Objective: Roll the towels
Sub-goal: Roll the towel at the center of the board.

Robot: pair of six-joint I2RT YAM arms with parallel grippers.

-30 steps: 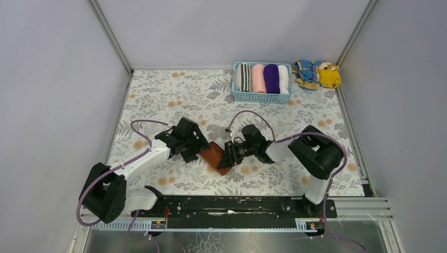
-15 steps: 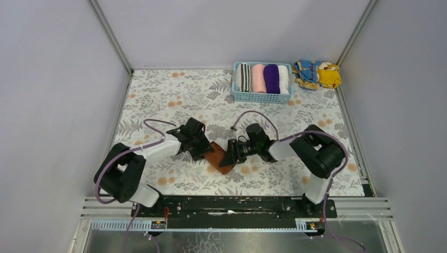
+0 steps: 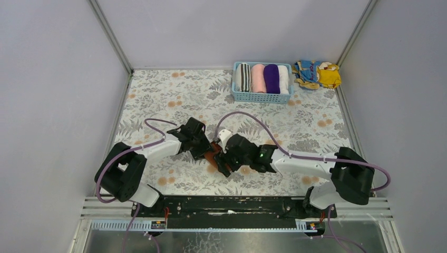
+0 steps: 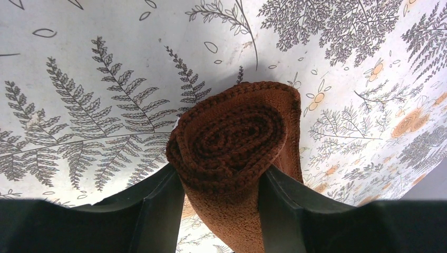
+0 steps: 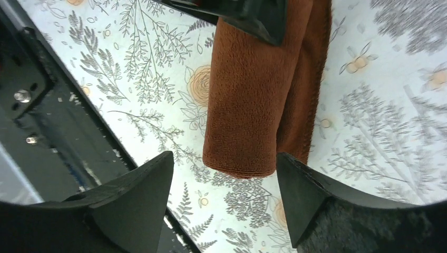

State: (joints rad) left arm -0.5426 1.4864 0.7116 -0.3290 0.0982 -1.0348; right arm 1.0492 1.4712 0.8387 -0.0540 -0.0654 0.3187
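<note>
left hand [image 4: 221, 179] clamping rolled rust-brown towel [image 4: 232, 132], right hand [image 5: 222, 163] spread above it

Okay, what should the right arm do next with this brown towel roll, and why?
Probably lower the right gripper and close on the rust-brown towel: the jaws stand open over the roll's free end, while the left gripper clamps only the other end.

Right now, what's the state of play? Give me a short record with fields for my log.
rust-brown towel: rolled into a spiral, lying on the table
left hand: shut on one end of the roll
right hand: open, over the other end; contact unclear
purple towel: rolled, in the blue basket among three other rolls
</note>
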